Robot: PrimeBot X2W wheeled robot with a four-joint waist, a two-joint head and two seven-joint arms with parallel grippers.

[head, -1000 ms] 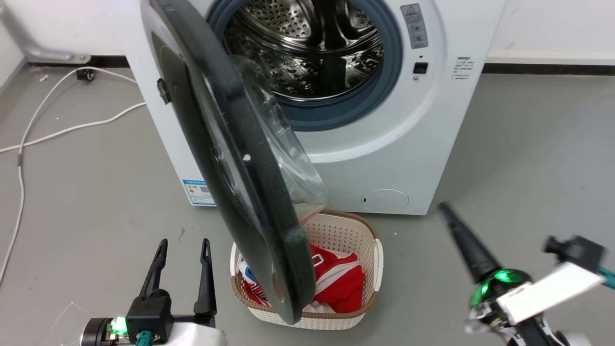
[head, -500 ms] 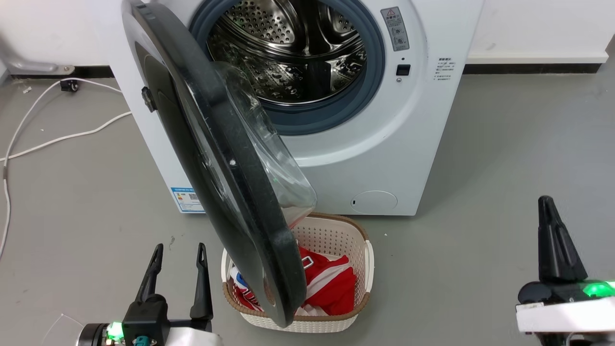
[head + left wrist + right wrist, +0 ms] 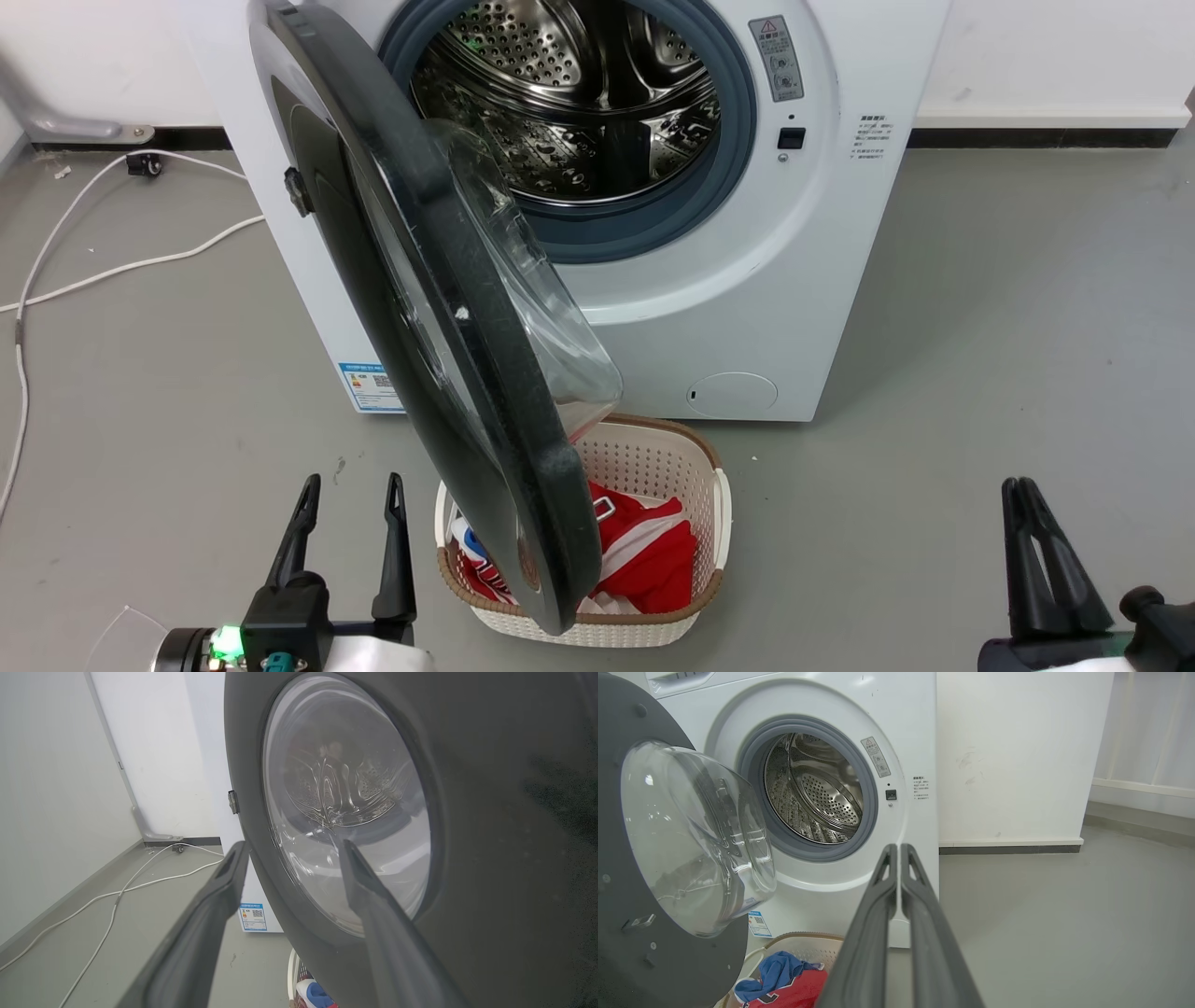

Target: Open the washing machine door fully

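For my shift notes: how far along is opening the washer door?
Done: the washing machine door stands unlatched, swung out, exposing the drum. In hand: nothing; the left gripper is open near the door's outer face, the right gripper shut and apart. Left: the door hangs over the laundry basket, probably short of fully open, so push it wider.

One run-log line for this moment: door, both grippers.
washing machine door: open, angled outward, drum exposed | left gripper: open, empty, by door's outer face | right gripper: shut, empty, away from door
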